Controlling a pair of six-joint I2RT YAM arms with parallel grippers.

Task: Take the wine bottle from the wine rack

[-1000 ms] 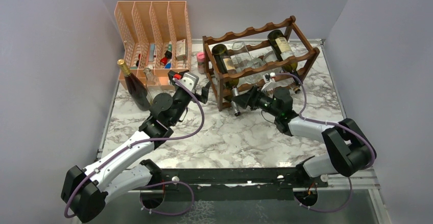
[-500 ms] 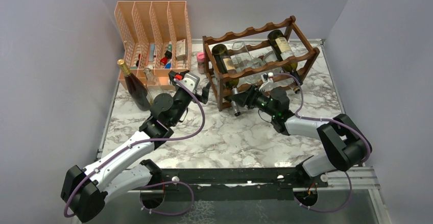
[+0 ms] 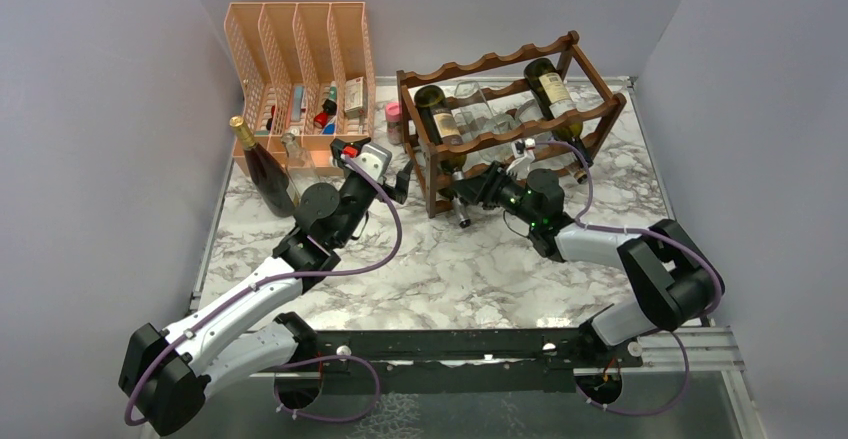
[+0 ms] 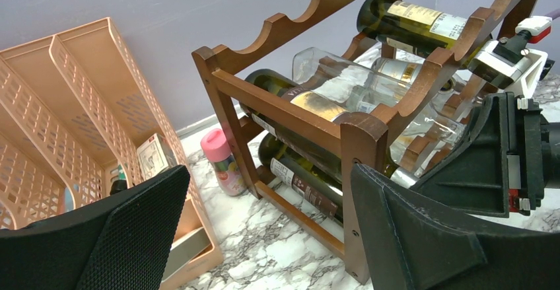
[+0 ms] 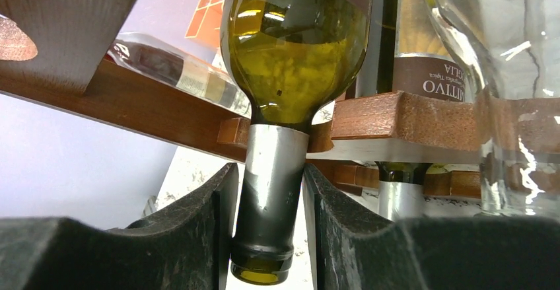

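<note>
The dark brown wooden wine rack (image 3: 500, 64) stands at the back of the marble table and holds several bottles lying flat. My right gripper (image 3: 468, 194) is at the rack's front left. In the right wrist view its fingers (image 5: 198, 237) straddle the foil-covered neck of a dark green wine bottle (image 5: 271, 191). The left finger touches the lip and a thin gap shows on the right, so my right gripper (image 5: 267, 217) reads as partly open. My left gripper (image 3: 400, 181) is open and empty beside the rack's left post (image 4: 360, 171).
A peach mesh file organizer (image 3: 300, 49) stands back left, with a dark upright bottle (image 3: 262, 164) in front of it. A small pink-capped bottle (image 3: 394, 119) sits between organizer and rack. Clear glass bottles (image 3: 480, 109) and another green bottle (image 3: 553, 89) lie in the rack.
My right gripper has closed further, bringing its fingers closer around the bottle neck. The left arm has barely moved.
</note>
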